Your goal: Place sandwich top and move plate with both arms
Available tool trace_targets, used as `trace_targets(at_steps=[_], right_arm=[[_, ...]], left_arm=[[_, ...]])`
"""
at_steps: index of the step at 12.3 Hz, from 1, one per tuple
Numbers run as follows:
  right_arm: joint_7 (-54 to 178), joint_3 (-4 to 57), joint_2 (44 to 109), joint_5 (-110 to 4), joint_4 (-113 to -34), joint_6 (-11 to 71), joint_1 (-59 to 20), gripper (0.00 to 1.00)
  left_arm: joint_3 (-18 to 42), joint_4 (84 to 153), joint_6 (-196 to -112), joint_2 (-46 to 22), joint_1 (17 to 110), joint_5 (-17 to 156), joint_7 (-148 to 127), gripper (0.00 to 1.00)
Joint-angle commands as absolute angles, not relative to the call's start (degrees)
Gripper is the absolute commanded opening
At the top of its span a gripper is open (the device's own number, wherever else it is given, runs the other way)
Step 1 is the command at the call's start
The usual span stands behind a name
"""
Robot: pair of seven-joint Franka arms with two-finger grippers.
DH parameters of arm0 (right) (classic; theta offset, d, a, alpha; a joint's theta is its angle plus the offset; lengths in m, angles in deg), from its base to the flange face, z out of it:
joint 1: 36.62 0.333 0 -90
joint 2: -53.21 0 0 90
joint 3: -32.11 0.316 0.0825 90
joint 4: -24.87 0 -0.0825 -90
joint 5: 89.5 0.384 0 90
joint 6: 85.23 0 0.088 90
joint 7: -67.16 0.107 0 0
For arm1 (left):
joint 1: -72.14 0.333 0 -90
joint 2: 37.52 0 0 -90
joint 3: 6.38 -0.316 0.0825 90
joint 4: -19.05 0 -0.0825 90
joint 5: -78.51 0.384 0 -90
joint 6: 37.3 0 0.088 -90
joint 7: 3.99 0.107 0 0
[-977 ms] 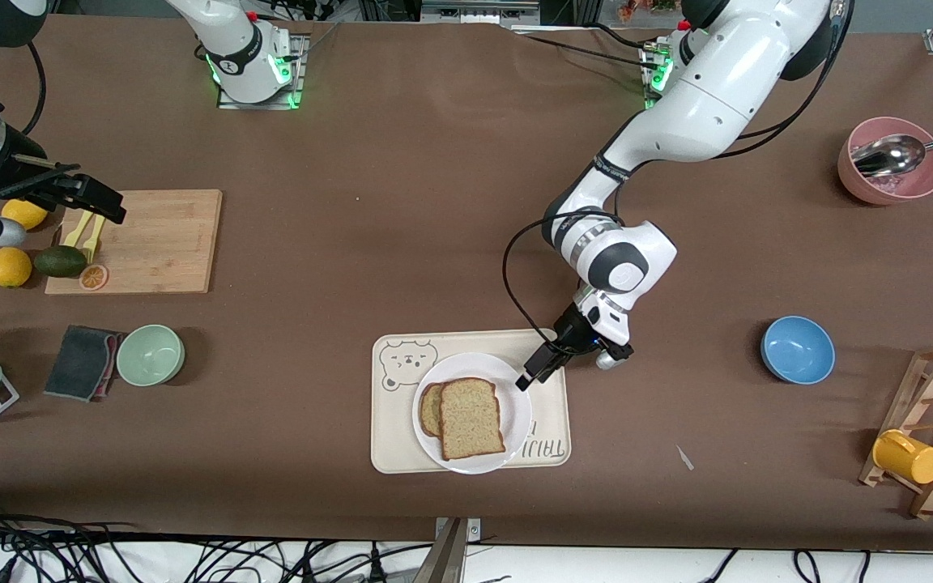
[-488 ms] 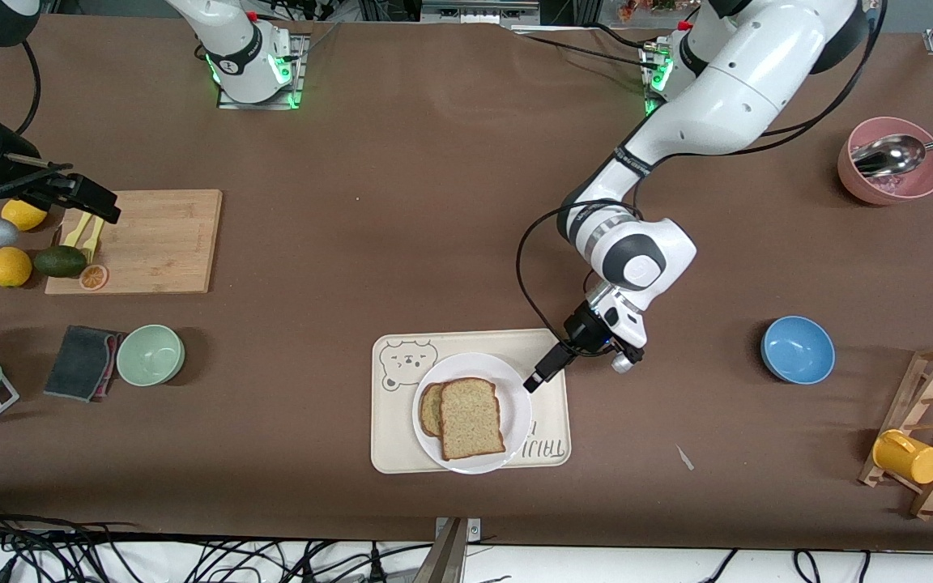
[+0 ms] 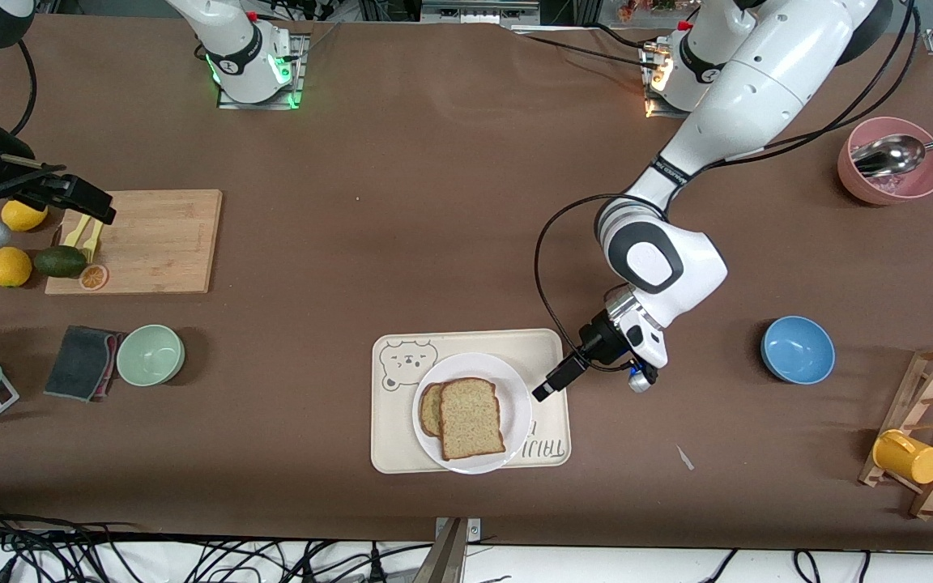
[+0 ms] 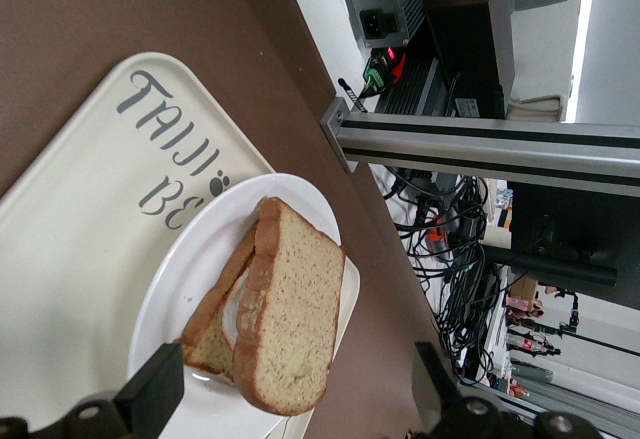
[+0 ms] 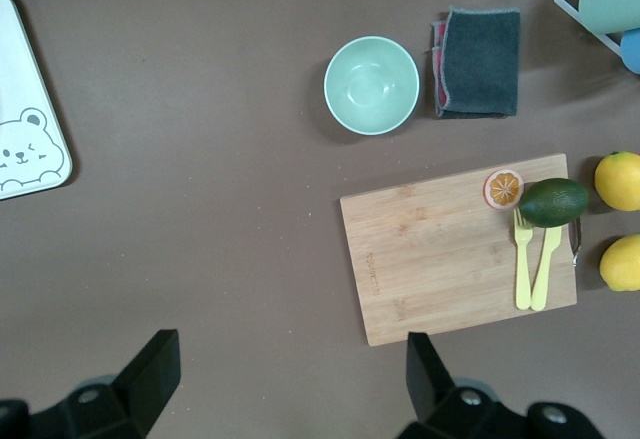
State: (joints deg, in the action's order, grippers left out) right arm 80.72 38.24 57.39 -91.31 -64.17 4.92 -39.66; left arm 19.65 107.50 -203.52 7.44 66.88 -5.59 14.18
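Note:
The sandwich top (image 3: 471, 418) (image 4: 292, 311), a tan speckled slice with a brown crust, lies tilted on a lower bread slice (image 3: 430, 409) (image 4: 225, 327) on the white plate (image 3: 517, 405) (image 4: 200, 254). The plate rests on a cream bear tray (image 3: 395, 450). My left gripper (image 3: 549, 389) (image 4: 295, 384) hangs open just off the plate's rim, over the tray edge toward the left arm's end, holding nothing. My right gripper (image 3: 98, 210) (image 5: 288, 369) waits open and empty, high over the wooden cutting board (image 3: 151, 241) (image 5: 450, 249).
Lemons (image 3: 10, 266), an avocado (image 3: 60, 261) and yellow cutlery (image 5: 530, 259) lie at the board. A green bowl (image 3: 150, 354), a grey cloth (image 3: 82, 362), a blue bowl (image 3: 797, 349), a pink bowl with a spoon (image 3: 892, 159) and a mug rack (image 3: 932, 429) stand around.
My left gripper has drawn back from the plate's rim toward the left arm's end of the table. The right gripper has drifted slightly. The bread and plate have not moved.

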Motion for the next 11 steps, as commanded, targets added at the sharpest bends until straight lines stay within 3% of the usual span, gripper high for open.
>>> trace_targets(at_steps=[1, 7, 11], right_arm=[[79.81, 38.26, 56.9, -90.38, -64.25, 4.95, -40.05, 1.0], [79.81, 38.09, 56.81, -90.29, -64.25, 5.13, -40.14, 1.0], [79.81, 38.0, 56.81, -90.64, -63.82, 5.04, -40.05, 1.0]], left_arm=[[18.76, 112.9, -198.87, 3.27, 68.62, 1.76, 6.93, 1.0], [7.16, 115.37, -176.2, -2.54, 67.83, 31.6, -14.86, 1.0], [1.98, 115.37, -167.49, -5.61, 67.83, 48.83, -22.16, 1.0]])
